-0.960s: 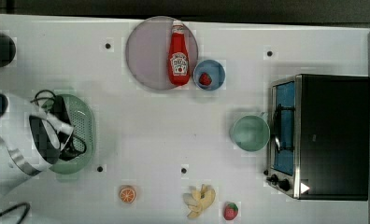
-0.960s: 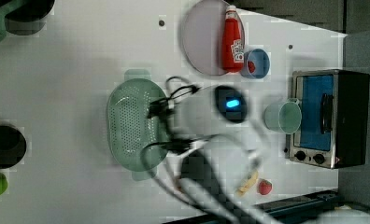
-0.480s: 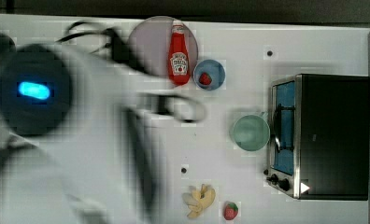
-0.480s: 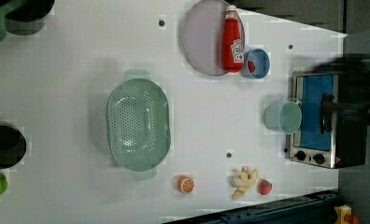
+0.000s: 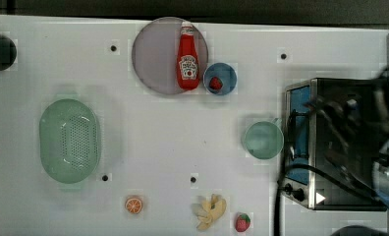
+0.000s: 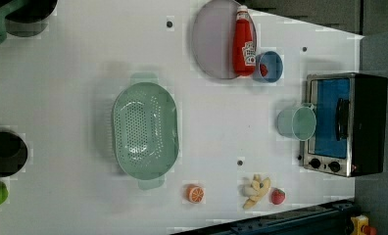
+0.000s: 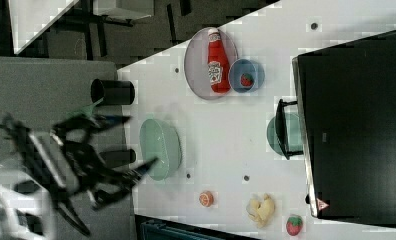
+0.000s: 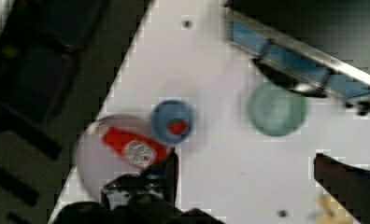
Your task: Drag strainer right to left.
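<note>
On the top view's left side, the strainer (image 5: 69, 141) lay on the white surface (image 5: 173, 132), its long axis running up and down the picture, with nothing touching it. A grey plate (image 5: 158, 56) near the upper edge carried a ketchup bottle (image 5: 187, 61), and a blue bowl (image 5: 220, 78) with a strawberry inside stood just beside the plate. A green cup (image 5: 263, 139) stood close to the toaster oven (image 5: 330, 142) at the top view's right, where blurred parts of the arm (image 5: 374, 137) crossed over the oven. An orange slice (image 5: 133, 205), a banana (image 5: 209, 211) and a second strawberry (image 5: 242, 222) lay along the lower edge.

From the left view, the strainer (image 6: 145, 129) sat left of the middle, well apart from the cup (image 6: 297, 123) and the oven (image 6: 346, 125).

From the right view, the strainer (image 7: 161, 148) lay near the surface's left edge, beside a black cup (image 7: 112, 91). The blurred arm (image 7: 66, 160) was off the surface at the right view's left, not touching the strainer.

Seen from the wrist view, the end effector (image 8: 248, 179) stood wide open and held nothing; between its two dark fingers (image 8: 171, 170) only bare surface appeared, with the blue bowl (image 8: 174, 122), the ketchup bottle (image 8: 131, 147) and the green cup (image 8: 276, 108) beyond.
</note>
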`<control>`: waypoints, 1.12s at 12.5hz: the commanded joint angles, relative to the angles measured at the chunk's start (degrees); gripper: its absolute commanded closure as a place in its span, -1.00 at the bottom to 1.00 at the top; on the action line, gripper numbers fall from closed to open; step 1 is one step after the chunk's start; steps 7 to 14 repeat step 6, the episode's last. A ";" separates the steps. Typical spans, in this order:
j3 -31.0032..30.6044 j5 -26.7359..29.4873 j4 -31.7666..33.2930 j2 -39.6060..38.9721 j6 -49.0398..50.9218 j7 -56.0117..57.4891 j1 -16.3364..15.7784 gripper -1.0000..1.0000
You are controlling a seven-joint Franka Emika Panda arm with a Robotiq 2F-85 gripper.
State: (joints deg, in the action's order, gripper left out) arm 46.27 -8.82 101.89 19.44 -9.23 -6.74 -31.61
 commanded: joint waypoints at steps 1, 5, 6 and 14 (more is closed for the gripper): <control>-5.26 -0.77 4.42 -6.91 1.08 4.09 -5.37 -1.00; -5.29 -0.77 4.42 -7.42 1.08 4.09 -5.38 -1.00; -5.30 -0.77 4.42 -7.50 1.08 4.09 -5.38 -1.00; -5.30 -0.77 4.42 -7.50 1.08 4.09 -5.38 -1.00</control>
